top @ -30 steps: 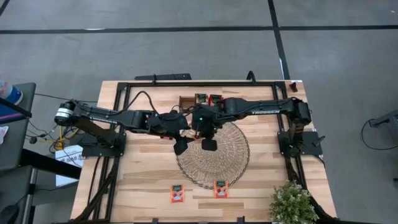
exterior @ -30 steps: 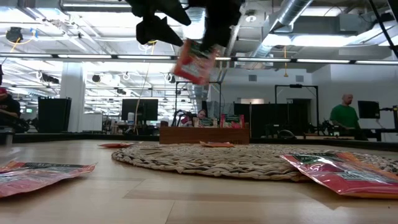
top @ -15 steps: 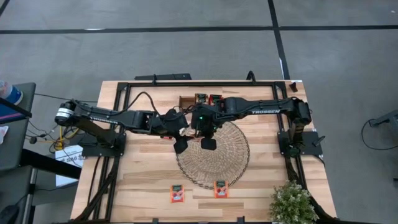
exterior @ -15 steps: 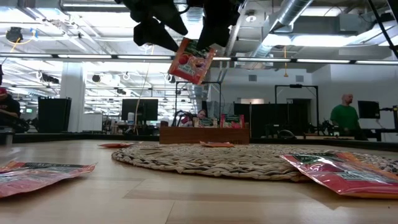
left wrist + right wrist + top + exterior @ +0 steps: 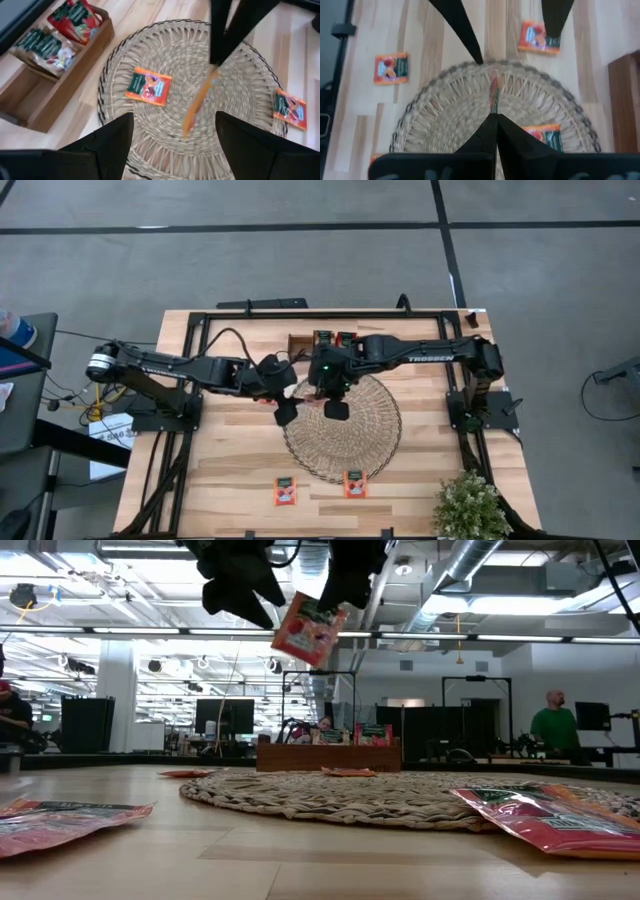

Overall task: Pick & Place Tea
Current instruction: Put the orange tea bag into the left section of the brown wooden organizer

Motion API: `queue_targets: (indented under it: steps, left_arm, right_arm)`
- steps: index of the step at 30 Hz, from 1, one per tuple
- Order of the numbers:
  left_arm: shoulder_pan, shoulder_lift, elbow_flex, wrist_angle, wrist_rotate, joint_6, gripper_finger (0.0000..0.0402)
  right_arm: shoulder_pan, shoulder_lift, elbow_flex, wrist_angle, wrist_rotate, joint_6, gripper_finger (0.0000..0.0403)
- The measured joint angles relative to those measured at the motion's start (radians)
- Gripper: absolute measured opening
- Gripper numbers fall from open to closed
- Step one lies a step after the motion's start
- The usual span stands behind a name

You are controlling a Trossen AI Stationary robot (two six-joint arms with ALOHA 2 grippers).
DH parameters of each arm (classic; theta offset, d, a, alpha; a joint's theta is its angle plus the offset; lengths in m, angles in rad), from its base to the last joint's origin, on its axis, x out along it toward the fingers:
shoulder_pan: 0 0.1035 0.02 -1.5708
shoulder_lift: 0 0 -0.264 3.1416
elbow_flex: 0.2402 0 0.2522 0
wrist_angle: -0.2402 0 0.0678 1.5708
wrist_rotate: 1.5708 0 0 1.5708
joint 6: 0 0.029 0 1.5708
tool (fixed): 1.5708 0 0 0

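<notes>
A red-orange tea packet (image 5: 307, 630) is held in the air above the round woven mat (image 5: 342, 430), pinched at its upper edge by the right gripper (image 5: 345, 592), whose fingers are clenched on it (in the right wrist view the packet (image 5: 493, 95) is seen edge-on, as a thin strip beyond the closed fingertips). The left gripper (image 5: 284, 410) is placed just beside it, over the mat's edge nearest the left arm, with its fingers (image 5: 112, 140) spread wide and nothing between them; the hanging packet (image 5: 199, 102) is seen ahead of them in the left wrist view.

On the mat itself, one packet (image 5: 148, 86) is laid flat near the middle; another (image 5: 289, 108) is on the wooden table off the mat's left side. Two more packets (image 5: 285, 491) (image 5: 354, 483) are laid on the wooden table (image 5: 230, 470) just off the mat's near edge. Further packets (image 5: 50, 42) are stood in the small wooden tray (image 5: 60, 90) at the far side of the mat. A small green plant (image 5: 468, 505) is set at the table's near corner on the right arm's side.
</notes>
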Motion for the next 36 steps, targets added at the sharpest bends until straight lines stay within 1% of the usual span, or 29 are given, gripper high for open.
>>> queue_targets:
  steps: [3,7,12,18,21,24,27,30,34,35,36]
  left_arm:
    - [0.001,-0.003,0.0,0.004,-0.012,-0.011,0.0273]
    - [0.002,-0.003,0.0,0.079,-0.011,-0.012,0.0273]
    - [0.002,-0.003,0.0,0.118,-0.011,0.0,0.0273]
    - [0.002,0.005,0.0,0.118,-0.011,0.001,0.0272]
    - [0.002,0.008,0.0,0.12,-0.009,0.0,0.0259]
    - [0.002,0.009,0.0,0.121,-0.008,0.0,0.0227]
    - [0.002,0.009,0.0,0.123,-0.008,0.0,0.0184]
    - [0.002,0.009,0.0,0.127,-0.008,0.0,0.0128]
    - [0.002,0.009,0.0,0.126,-0.007,0.017,0.003]
    - [0.002,0.009,0.0,0.126,-0.007,0.019,0.0016]
    - [0.002,0.009,0.0,0.127,-0.007,0.019,0.001]
  right_arm:
    - [0.0,-0.012,0.001,0.022,-0.001,0.0,0.0]
    - [0.002,-0.015,0.002,0.043,-0.003,0.0,0.0]
    - [0.002,-0.015,0.002,0.053,-0.004,0.0,0.0]
    - [0.002,-0.014,0.002,0.064,-0.005,0.0,0.0]
    - [0.002,-0.014,0.002,0.064,-0.007,0.001,0.0]
    - [0.002,-0.014,0.002,0.064,-0.007,0.001,0.0]
    - [0.002,-0.014,0.002,0.064,-0.006,0.002,0.0]
    - [0.002,-0.014,0.002,0.065,-0.005,0.002,0.0]
    - [0.002,-0.014,0.002,0.065,-0.003,0.002,0.0]
    - [0.002,-0.014,0.002,0.064,-0.003,0.002,0.0]
    - [0.002,-0.014,0.002,0.064,-0.003,0.002,0.0]
